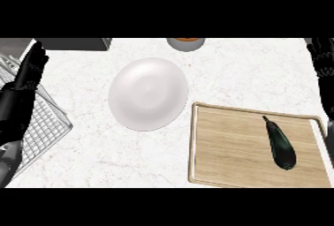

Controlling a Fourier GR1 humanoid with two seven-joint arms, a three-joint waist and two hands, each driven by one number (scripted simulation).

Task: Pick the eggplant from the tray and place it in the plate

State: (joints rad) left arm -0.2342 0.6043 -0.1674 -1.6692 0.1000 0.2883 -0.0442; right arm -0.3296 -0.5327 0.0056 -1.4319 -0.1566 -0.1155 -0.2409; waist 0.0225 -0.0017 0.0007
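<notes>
Wooden tray point(222, 150) carries the eggplant point(280, 143), untouched, at the table's point(98, 145) near right.
Nothing is done yet: the white plate point(149, 93) beside the tray waits bare. Left hand point(29, 68) rests at the left edge, fingers straight; right hand point(322, 57) hangs at the right edge, fingers relaxed, holding nothing.

No text, label, brand, number or sign can be read anywhere in the head view: neither on the wooden tray point(222, 145) at lower right, nor on the white plate point(148, 93) at centre, nor on the wire rack point(46, 128) at left.
</notes>
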